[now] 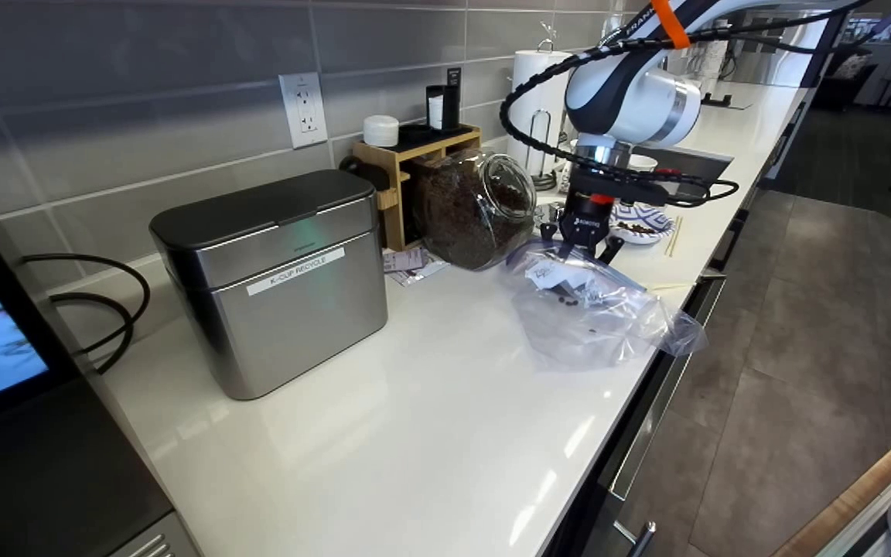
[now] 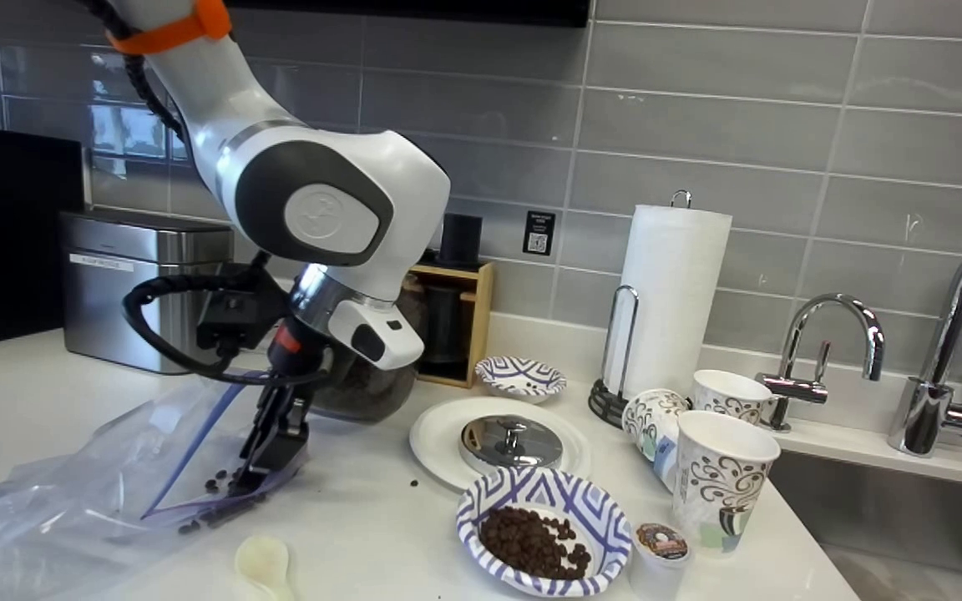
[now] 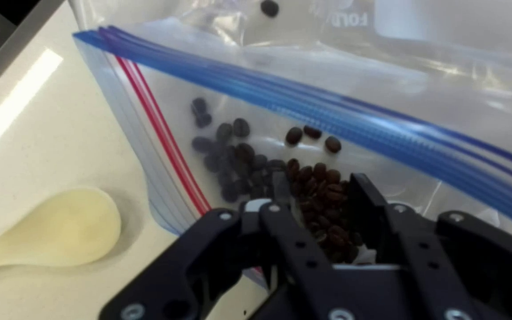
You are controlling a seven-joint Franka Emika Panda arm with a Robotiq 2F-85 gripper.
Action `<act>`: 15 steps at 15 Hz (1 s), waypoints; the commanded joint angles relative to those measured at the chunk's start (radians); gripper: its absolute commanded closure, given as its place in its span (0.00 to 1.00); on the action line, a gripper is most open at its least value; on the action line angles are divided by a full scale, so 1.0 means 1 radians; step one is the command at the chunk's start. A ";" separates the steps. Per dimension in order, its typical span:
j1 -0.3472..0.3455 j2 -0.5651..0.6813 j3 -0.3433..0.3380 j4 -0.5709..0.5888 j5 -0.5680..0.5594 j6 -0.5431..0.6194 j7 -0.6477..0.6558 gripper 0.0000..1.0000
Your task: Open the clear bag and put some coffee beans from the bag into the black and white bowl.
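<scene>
The clear bag (image 1: 608, 340) lies crumpled on the counter, its blue-edged mouth spread apart in the wrist view. Coffee beans (image 3: 245, 153) are heaped inside it near the mouth, with a few scattered singly. My gripper (image 3: 319, 178) points down into the mouth, its jaws partly apart around loose beans and gripping none of them visibly. The left finger (image 3: 280, 186) looks hazy, perhaps behind plastic. Two bowls bear a dark blue-purple and white pattern: the front bowl (image 2: 610, 509) holds a pile of beans, and the rear bowl (image 2: 521, 367) only a few dark bits. Which one is the black and white bowl, I cannot tell.
A pale spoon (image 3: 74, 226) rests beside the bag. Behind the front bowl are a white plate (image 2: 427, 459) with a metal lid (image 2: 523, 442), and paper cups (image 2: 723, 476). A big glass jar (image 1: 461, 209) sits close to the gripper. A steel bin (image 1: 298, 302) stands by the wall.
</scene>
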 commanded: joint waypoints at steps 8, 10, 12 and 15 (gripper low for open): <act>0.015 0.033 -0.006 0.022 -0.010 -0.005 0.060 0.99; 0.012 0.033 -0.006 0.024 -0.006 -0.012 0.061 0.99; 0.002 0.026 -0.005 0.029 0.011 -0.030 0.050 0.99; -0.017 0.009 -0.008 0.034 0.038 -0.053 0.034 0.99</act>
